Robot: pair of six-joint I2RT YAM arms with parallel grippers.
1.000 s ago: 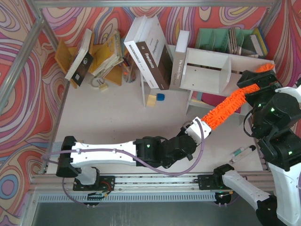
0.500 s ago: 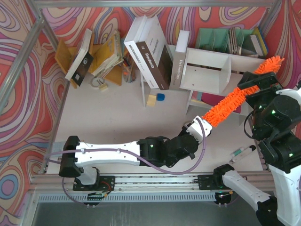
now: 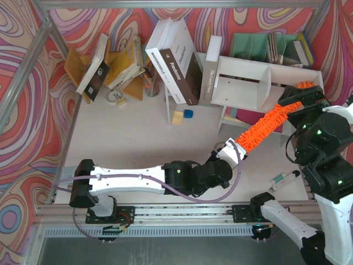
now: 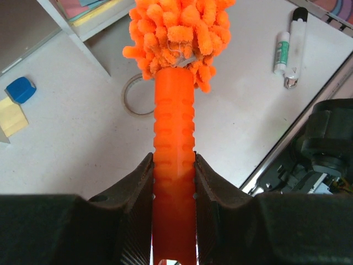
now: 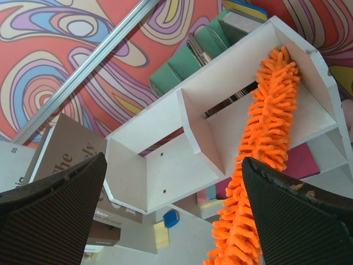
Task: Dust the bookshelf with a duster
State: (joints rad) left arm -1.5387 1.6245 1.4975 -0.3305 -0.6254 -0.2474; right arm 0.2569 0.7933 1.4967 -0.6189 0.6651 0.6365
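**Step in hand: dusting stroke, right compartment.**

The left gripper (image 4: 174, 165) was pinching the ribbed orange handle of the duster (image 3: 265, 126). Its jaws were pressed against both sides of the handle at the lower centre of the left wrist view.

From that grip the shaggy head ran diagonally toward the upper right of the top view. It ended inside the right-hand compartment of the bookshelf (image 5: 182, 149). The tip lay at the compartment's end wall, in the upper right of the right wrist view; whether it actually touched could not be told.

The right gripper (image 5: 174, 163) was spread wide and held nothing. It hung in front of the shelf, with the duster head just beside its finger at frame right.

**Next move, as judged.**

1. Sweep the head along the floor and walls of this compartment.
2. Draw it back past the middle divider and enter the left compartment.

The long head would lever against the pinch, so a firm hold would be needed, as would clearance from the open right gripper.
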